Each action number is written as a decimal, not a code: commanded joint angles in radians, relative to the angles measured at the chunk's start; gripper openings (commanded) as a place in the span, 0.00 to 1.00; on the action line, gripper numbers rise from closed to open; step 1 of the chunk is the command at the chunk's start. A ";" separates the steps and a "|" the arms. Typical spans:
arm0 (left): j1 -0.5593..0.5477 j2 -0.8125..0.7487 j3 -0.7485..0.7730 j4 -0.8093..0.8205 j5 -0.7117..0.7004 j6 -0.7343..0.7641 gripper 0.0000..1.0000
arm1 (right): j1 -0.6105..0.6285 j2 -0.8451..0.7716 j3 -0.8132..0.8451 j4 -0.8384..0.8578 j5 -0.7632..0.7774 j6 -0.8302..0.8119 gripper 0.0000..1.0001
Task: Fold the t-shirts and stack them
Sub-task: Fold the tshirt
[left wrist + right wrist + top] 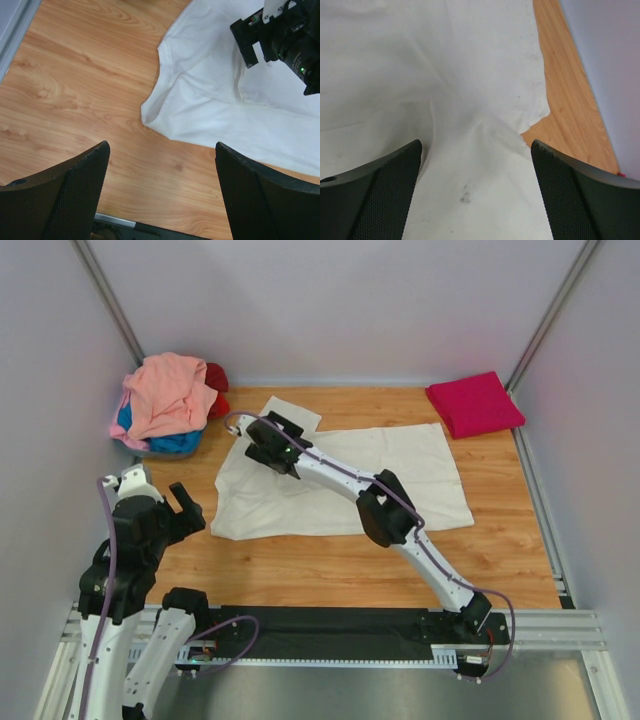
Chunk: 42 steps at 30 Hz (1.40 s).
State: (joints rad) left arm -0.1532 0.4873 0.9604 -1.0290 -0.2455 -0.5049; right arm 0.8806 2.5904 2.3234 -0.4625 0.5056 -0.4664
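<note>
Cream-white t-shirt (430,465) spread out at the centre of the worktop (300,570); both grippers wide open and empty.

We find the right gripper (268,435) out over the shirt's 10 o'clock part. Its jaws are spread wide just above the rumpled cloth and hold nothing. Its wrist view shows a sleeve edge and bare wood toward 2 o'clock. The left gripper (158,495) hangs at 8 o'clock over bare wood, near the shirt's near-left corner, with its jaws equally wide and nothing between them. We note a folded magenta t-shirt (475,403) at 2 o'clock, well apart from the cream one. At 10 o'clock lies an unfolded heap, with the salmon-pink t-shirt (170,390) on top, the blue t-shirt (175,443) under its near edge and the red t-shirt (217,380) behind.
</note>
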 commanded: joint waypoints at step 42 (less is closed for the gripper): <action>0.026 0.002 -0.003 0.007 0.000 -0.001 0.91 | 0.055 -0.385 -0.483 -0.140 -0.598 0.675 0.00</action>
State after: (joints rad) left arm -0.1349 0.4984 0.9604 -1.0290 -0.2451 -0.5098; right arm 0.9394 2.1509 1.7927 -0.5709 -0.1253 0.2188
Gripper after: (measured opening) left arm 0.915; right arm 0.005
